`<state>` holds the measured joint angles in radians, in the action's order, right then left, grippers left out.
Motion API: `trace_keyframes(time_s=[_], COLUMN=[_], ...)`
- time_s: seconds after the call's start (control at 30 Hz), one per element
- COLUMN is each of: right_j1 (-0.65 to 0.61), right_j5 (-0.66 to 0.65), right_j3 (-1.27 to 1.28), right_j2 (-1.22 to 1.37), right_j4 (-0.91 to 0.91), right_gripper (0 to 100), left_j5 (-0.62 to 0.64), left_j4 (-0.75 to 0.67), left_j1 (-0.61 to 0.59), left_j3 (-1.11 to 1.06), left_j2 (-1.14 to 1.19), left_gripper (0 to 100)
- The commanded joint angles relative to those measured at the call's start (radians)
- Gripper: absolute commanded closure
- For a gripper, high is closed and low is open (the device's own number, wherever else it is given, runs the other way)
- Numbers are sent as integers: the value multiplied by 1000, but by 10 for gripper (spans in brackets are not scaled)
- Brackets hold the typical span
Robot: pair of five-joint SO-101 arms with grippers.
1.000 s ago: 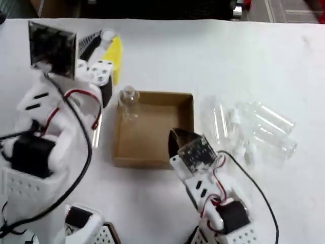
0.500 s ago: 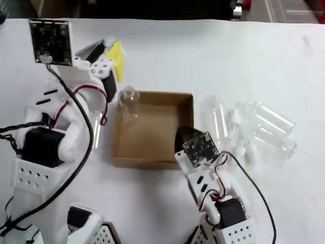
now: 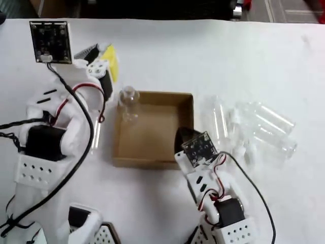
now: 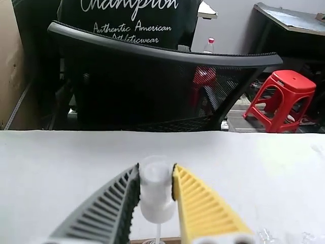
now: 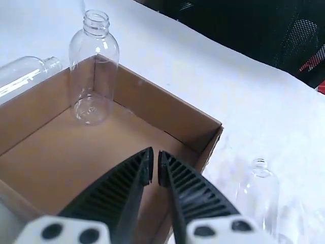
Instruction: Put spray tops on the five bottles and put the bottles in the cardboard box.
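Left gripper (image 4: 155, 172): pinching a white spray top (image 4: 155, 199) between its grey and yellow fingers, held up off the table (image 3: 213, 56) just beyond the far left corner of the box.

Spray top axis: upright — head in the fingers, thin dip tube hanging straight down.

Target bottle (image 5: 94, 61): stands upright in the far left corner of the cardboard box (image 5: 167, 118), with its neck open and no top on it.

Deciding relation: the open mouth lies a little toward the robot and to the right of the held top, near it but apart. Both long axes are vertical. I judge the next move needs a short shift to bring the tube over the neck, then a straight descent.

Nearer arm: the left, which already carries the top.

Right gripper (image 5: 155, 166): fingers pressed together with nothing between them, poised over the near right part of the box, well apart from the upright bottle.

Box contents: 1 bottle.

Outside the box: 1 clear bottle (image 5: 23, 75) lies on its side just beside the left wall, its long axis along that wall.

Right-hand cluster (image 3: 264, 127): more clear bottles lie on the table, seemingly 3, though their outlines overlap.

Progress: by my reading 0 of 5 bottles are capped.
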<state>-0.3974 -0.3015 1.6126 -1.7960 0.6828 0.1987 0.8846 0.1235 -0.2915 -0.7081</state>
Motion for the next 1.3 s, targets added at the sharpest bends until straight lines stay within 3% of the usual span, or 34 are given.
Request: trace_keyframes(time_s=[0.0,0.33,0.63,1.13,1.27], right_j1=[5,5,-13,-15,-15], right_j5=[-9,-9,-11,-11,-11], right_j3=[-11,-11,-9,-9,-9], right_j2=[-5,-5,-5,-5,-5], right_j4=[-24,-24,-22,-22,-22], right_gripper=[984,984,984,984,984], left_j5=[14,14,14,5,6], left_j4=[-41,-31,-25,-20,-20], left_j1=[15,16,111,99,45], left_j3=[12,60,57,63,63], left_j2=[-13,-8,-13,-13,-13], left_gripper=[972,972,972,972,972])
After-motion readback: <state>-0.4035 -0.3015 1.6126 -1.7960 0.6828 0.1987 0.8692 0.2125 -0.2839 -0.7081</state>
